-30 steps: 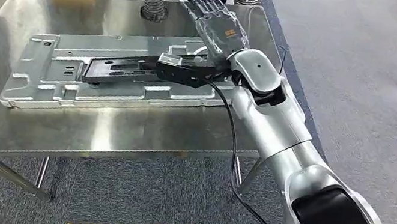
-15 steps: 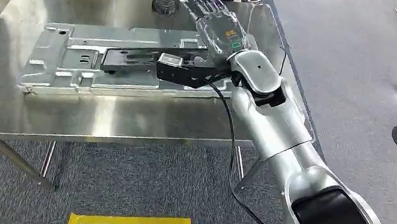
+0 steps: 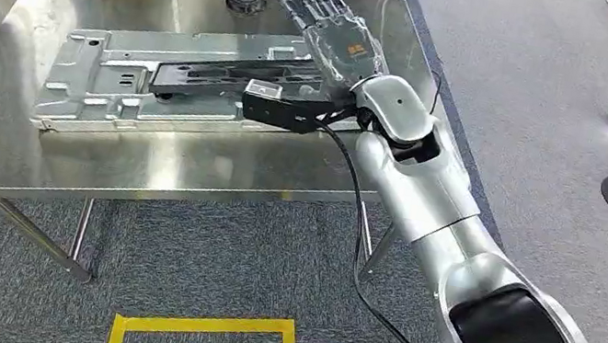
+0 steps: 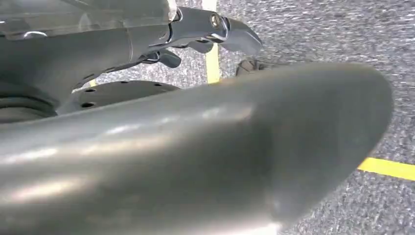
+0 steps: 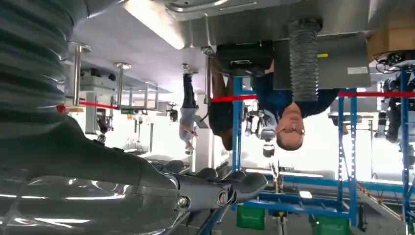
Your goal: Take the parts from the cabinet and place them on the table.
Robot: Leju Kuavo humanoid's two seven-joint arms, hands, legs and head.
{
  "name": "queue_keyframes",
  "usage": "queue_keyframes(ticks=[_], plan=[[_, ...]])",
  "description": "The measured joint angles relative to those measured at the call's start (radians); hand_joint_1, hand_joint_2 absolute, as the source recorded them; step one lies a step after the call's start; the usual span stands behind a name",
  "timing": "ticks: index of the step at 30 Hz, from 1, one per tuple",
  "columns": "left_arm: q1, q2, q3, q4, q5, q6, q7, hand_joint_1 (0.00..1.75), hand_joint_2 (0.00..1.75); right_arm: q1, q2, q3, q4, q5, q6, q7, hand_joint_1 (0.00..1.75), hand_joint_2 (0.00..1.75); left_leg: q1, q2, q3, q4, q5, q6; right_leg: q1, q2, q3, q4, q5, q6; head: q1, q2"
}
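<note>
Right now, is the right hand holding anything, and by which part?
Nothing is held: the right hand is open, fingers extended flat above the far end of the metal part lying on the steel table.

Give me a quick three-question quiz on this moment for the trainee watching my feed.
1. True or false: the metal plate lies flat on the steel table.
2. Which hand hovers over the table's far right corner: A) left, B) right?
3. Fill in: the yellow tape marks the ____.

Key
1. True.
2. B, the right hand, fingers spread, holding nothing.
3. Floor.
</note>
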Motion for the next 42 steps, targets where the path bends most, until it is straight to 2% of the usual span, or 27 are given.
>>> queue_keyframes(ticks=[1, 8, 9, 10, 11, 12, 13, 15, 16, 17, 19, 20, 21, 22, 23, 25, 26, 30, 31, 32, 35, 36, 37, 38, 40, 41, 42], plan=[[0.000, 0.000, 0.000, 0.000, 0.000, 0.000, 0.000, 0.00, 0.00, 0.001, 0.000, 0.000, 0.000, 0.000, 0.000, 0.001, 0.00, 1.75, 0.001, 0.000, -0.015, 0.045, -0.025, -0.002, 0.001, 0.000, -0.005, 0.001, 0.003, -0.001, 0.000, 0.000], [0.000, 0.000, 0.000, 0.000, 0.000, 0.000, 0.000, 0.00, 0.00, 0.001, 0.000, 0.000, 0.000, 0.000, 0.000, 0.001, 0.00, 1.75, 0.002, 0.000, -0.027, 0.079, -0.042, -0.004, 0.001, 0.000, -0.008, 0.001, 0.005, -0.001, 0.000, 0.000], [0.000, 0.001, 0.000, 0.000, 0.000, 0.000, 0.000, 0.00, 0.00, 0.002, 0.000, 0.001, 0.000, 0.000, 0.000, 0.001, 0.00, 1.75, 0.004, 0.000, -0.046, 0.139, -0.067, -0.008, 0.001, -0.001, -0.016, 0.003, 0.010, -0.001, 0.000, 0.000], [0.001, 0.001, 0.000, 0.000, 0.000, 0.000, 0.000, 0.00, 0.00, 0.004, 0.000, 0.002, 0.000, -0.001, 0.001, 0.002, 0.00, 1.75, 0.006, 0.000, -0.052, 0.178, -0.071, -0.011, 0.001, -0.001, -0.028, 0.007, 0.016, 0.001, 0.000, 0.000], [0.001, 0.001, 0.000, 0.000, 0.000, 0.000, 0.000, 0.00, 0.00, 0.004, 0.000, 0.002, 0.000, -0.001, 0.001, 0.002, 0.00, 1.75, 0.008, 0.000, -0.021, 0.143, -0.043, -0.014, 0.000, -0.001, -0.038, 0.012, 0.021, 0.004, 0.000, 0.000], [-0.002, 0.001, 0.000, 0.000, 0.000, -0.001, 0.000, 0.00, 0.00, 0.002, 0.001, 0.002, -0.001, -0.002, 0.000, 0.002, 0.00, 1.75, 0.009, -0.002, 0.149, -0.128, 0.016, -0.008, 0.002, 0.000, -0.066, 0.036, 0.027, 0.017, 0.000, 0.000], [0.000, 0.001, 0.000, 0.000, 0.000, -0.001, 0.000, 0.00, 0.00, 0.002, 0.003, 0.002, -0.001, -0.002, 0.000, 0.002, 0.00, 1.75, 0.006, -0.003, 0.137, -0.128, 0.029, 0.006, 0.002, 0.001, -0.069, 0.037, 0.037, 0.030, 0.000, 0.000], [0.000, 0.001, 0.000, 0.000, 0.000, -0.001, 0.000, 0.00, 0.00, 0.002, 0.002, 0.002, -0.001, -0.002, 0.001, 0.003, 0.00, 1.75, 0.008, -0.003, 0.129, -0.132, 0.041, 0.023, 0.004, 0.001, -0.072, 0.033, 0.049, 0.043, 0.001, 0.000], [0.000, 0.000, 0.000, 0.000, 0.000, -0.002, 0.000, 0.00, 0.00, 0.001, 0.002, 0.002, -0.001, -0.002, 0.001, 0.003, 0.00, 1.75, 0.013, 0.000, 0.127, -0.137, 0.051, 0.033, -0.002, 0.004, -0.078, 0.042, 0.035, 0.047, 0.000, 0.000], [-0.001, 0.000, 0.000, 0.000, 0.000, -0.003, 0.001, 0.00, 0.00, 0.001, 0.002, 0.002, -0.001, -0.002, 0.002, 0.003, 0.00, 1.75, 0.012, 0.000, 0.119, -0.139, 0.058, 0.038, -0.003, 0.005, -0.091, 0.072, -0.002, 0.053, 0.002, 0.000], [-0.001, 0.000, 0.000, 0.000, -0.002, -0.005, 0.001, 0.00, 0.00, 0.001, 0.002, 0.002, -0.001, -0.002, 0.002, 0.003, 0.00, 1.75, 0.011, 0.002, 0.098, -0.138, 0.072, 0.046, -0.005, 0.006, -0.147, 0.223, -0.102, 0.060, 0.002, 0.000], [-0.001, 0.000, 0.000, 0.000, -0.003, -0.006, 0.001, 0.00, 0.00, 0.001, 0.001, 0.002, 0.000, -0.002, 0.002, 0.003, 0.00, 1.75, 0.010, 0.002, 0.088, -0.137, 0.079, 0.048, -0.006, 0.006, -0.172, 0.296, -0.136, 0.063, 0.001, 0.000], [-0.001, 0.000, 0.000, 0.000, -0.006, -0.006, 0.002, 0.00, 0.00, 0.001, -0.001, 0.002, 0.001, -0.002, 0.002, 0.003, 0.00, 1.75, 0.010, 0.002, 0.078, -0.136, 0.086, 0.047, -0.007, 0.006, -0.182, 0.341, -0.149, 0.064, 0.002, 0.000], [-0.001, 0.000, 0.000, 0.000, -0.008, -0.006, 0.003, 0.00, 0.00, 0.002, -0.003, 0.002, 0.002, -0.002, 0.002, 0.003, 0.00, 1.75, 0.010, 0.002, 0.069, -0.134, 0.092, 0.046, -0.007, 0.006, -0.168, 0.333, -0.139, 0.064, 0.002, 0.000], [-0.001, 0.000, -0.001, 0.000, -0.010, -0.006, 0.004, 0.00, 0.00, 0.002, -0.003, 0.002, 0.002, -0.002, 0.002, 0.003, 0.00, 1.75, 0.010, 0.001, 0.061, -0.132, 0.097, 0.045, -0.006, 0.006, -0.129, 0.279, -0.111, 0.061, 0.002, 0.000], [-0.001, 0.000, -0.001, 0.000, -0.012, -0.006, 0.006, 0.00, 0.00, -0.001, -0.005, 0.002, 0.002, -0.002, 0.002, 0.003, 0.00, 1.75, 0.009, -0.001, 0.053, -0.128, 0.104, 0.038, -0.004, 0.006, -0.017, 0.100, -0.046, 0.049, 0.002, 0.000], [-0.002, 0.000, -0.002, 0.000, -0.012, -0.006, 0.008, 0.00, 0.00, -0.004, -0.005, 0.002, 0.000, -0.002, 0.002, 0.003, 0.00, 1.75, 0.009, 0.000, 0.048, -0.127, 0.107, 0.033, -0.001, 0.006, 0.015, 0.038, -0.053, 0.040, 0.001, 0.000], [-0.002, 0.000, -0.002, 0.000, -0.014, -0.006, 0.010, 0.00, 0.00, -0.006, -0.005, 0.002, 0.000, -0.004, 0.002, 0.003, 0.00, 1.75, 0.005, 0.002, 0.040, -0.132, 0.129, 0.008, 0.007, 0.008, 0.003, 0.031, -0.034, 0.021, 0.001, 0.000], [-0.002, 0.000, -0.002, 0.000, -0.014, -0.006, 0.010, 0.00, 0.00, -0.006, -0.005, 0.002, 0.000, -0.004, 0.002, 0.003, 0.00, 1.75, 0.005, 0.002, 0.034, -0.127, 0.123, 0.004, -0.005, 0.004, 0.002, 0.020, -0.021, 0.014, 0.001, 0.000], [-0.003, 0.000, -0.002, 0.000, -0.014, -0.006, 0.010, 0.00, 0.00, -0.006, -0.003, 0.003, 0.000, -0.004, 0.002, 0.003, 0.00, 1.75, 0.006, 0.001, 0.026, -0.106, 0.094, -0.001, -0.003, 0.003, -0.002, 0.016, -0.014, 0.010, 0.000, 0.000], [0.000, 0.000, -0.002, 0.000, -0.011, -0.005, 0.010, 0.00, 0.00, -0.005, -0.002, 0.003, 0.000, -0.006, 0.002, 0.002, 0.00, 1.75, 0.007, 0.001, -0.056, 0.126, -0.048, -0.013, 0.000, 0.000, -0.026, 0.019, 0.003, 0.000, -0.003, 0.000], [0.001, 0.000, -0.002, 0.000, -0.010, -0.005, 0.009, 0.00, 0.00, -0.004, -0.002, 0.003, 0.000, -0.008, 0.002, 0.002, 0.00, 1.75, 0.007, 0.001, -0.072, 0.185, -0.070, -0.014, 0.001, 0.000, -0.036, 0.022, 0.009, 0.000, -0.003, 0.000], [0.002, 0.000, -0.002, 0.000, -0.009, -0.005, 0.008, 0.00, 0.00, -0.002, -0.002, 0.003, 0.000, -0.009, 0.002, 0.002, 0.00, 1.75, 0.007, 0.001, -0.064, 0.189, -0.066, -0.013, 0.002, 0.000, -0.044, 0.025, 0.013, 0.001, -0.003, 0.000], [0.002, 0.001, -0.002, 0.000, -0.007, -0.004, 0.008, 0.00, 0.00, 0.000, -0.002, 0.004, 0.000, -0.010, 0.001, 0.002, 0.00, 1.75, 0.007, 0.001, -0.031, 0.147, -0.046, -0.012, 0.002, 0.001, -0.050, 0.027, 0.016, 0.002, -0.003, 0.000], [0.002, 0.001, -0.002, 0.000, -0.004, -0.002, 0.007, 0.00, 0.00, -0.001, -0.002, 0.004, 0.000, -0.010, 0.000, 0.002, 0.00, 1.75, 0.007, 0.001, 0.091, -0.040, 0.023, -0.006, 0.002, 0.001, -0.057, 0.034, 0.020, 0.007, -0.003, 0.000], [0.000, 0.001, -0.002, 0.000, -0.003, -0.001, 0.007, 0.00, 0.00, -0.001, -0.001, 0.004, 0.000, -0.010, -0.002, 0.002, 0.00, 1.75, 0.006, 0.001, 0.134, -0.121, 0.019, 0.002, 0.002, 0.001, -0.060, 0.038, 0.022, 0.010, -0.003, 0.000], [0.000, 0.001, -0.002, 0.000, -0.003, -0.001, 0.006, 0.00, 0.00, -0.001, -0.001, 0.004, 0.000, -0.010, -0.003, 0.002, 0.00, 1.75, 0.000, 0.001, 0.137, -0.130, 0.022, 0.008, 0.008, 0.001, -0.066, 0.042, 0.025, 0.016, -0.002, 0.000]])
